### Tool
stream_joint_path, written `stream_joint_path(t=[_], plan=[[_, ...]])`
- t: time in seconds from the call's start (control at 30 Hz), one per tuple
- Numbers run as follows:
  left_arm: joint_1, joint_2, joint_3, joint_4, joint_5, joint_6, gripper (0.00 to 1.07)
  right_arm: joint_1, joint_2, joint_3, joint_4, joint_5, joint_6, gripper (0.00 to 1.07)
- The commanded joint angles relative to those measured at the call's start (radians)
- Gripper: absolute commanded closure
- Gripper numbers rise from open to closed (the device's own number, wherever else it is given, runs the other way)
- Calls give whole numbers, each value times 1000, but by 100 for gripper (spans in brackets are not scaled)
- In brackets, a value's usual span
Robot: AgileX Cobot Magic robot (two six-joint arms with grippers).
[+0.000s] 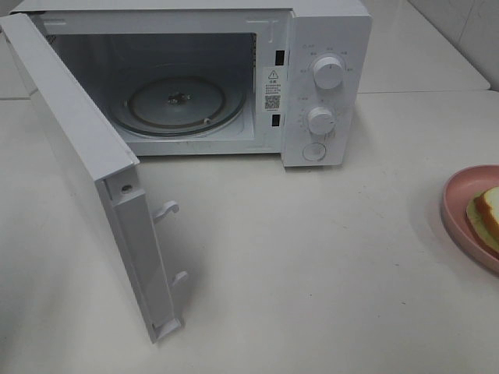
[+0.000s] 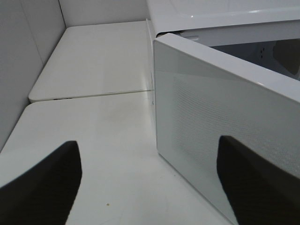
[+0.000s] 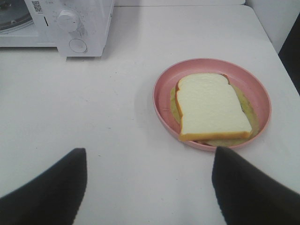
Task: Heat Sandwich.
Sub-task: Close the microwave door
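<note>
Both our hands, left hand [image 2: 147, 187] and right hand [image 3: 149, 187], hang released; sandwich [image 3: 213, 107] at right hand's one o'clock.

I work in what looks like a plain kitchen-style test setup. A white microwave [image 1: 234, 78] with two dials stands before me on a bare white table [image 1: 312, 257], its door [image 1: 86, 164] swung open on the glass turntable [image 1: 178, 103]. A pink plate [image 3: 164, 89] of food sits nearby, and pale tiled walls [image 2: 23, 61] close in the tabletop.
</note>
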Motion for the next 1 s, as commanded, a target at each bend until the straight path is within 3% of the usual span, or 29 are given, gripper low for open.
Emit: stream_joint_path(t=[0.03,0.43,0.53,0.57,0.63,0.73,0.9,1.0], plan=[[-32,125,45,-33,-208,-8,33,-4,-26,0,-6,-5,-14,36],[-100,422,69,30,-473,-9,36,-4,-26,0,-6,-5,-14,36],[-119,470,69,57,-534,-9,48,-4,-26,0,-6,-5,-14,36],[-128,494,69,75,-563,-9,61,-4,-26,0,-6,-5,-14,36],[-129,504,69,84,-577,-9,66,-4,-26,0,-6,-5,-14,36],[-151,552,69,100,-618,-9,88,-4,-26,0,-6,-5,-14,36],[-194,632,69,100,-723,-9,102,-4,-26,0,-6,-5,-14,36],[-214,668,69,97,-775,-8,104,-4,-26,0,-6,-5,-14,36]])
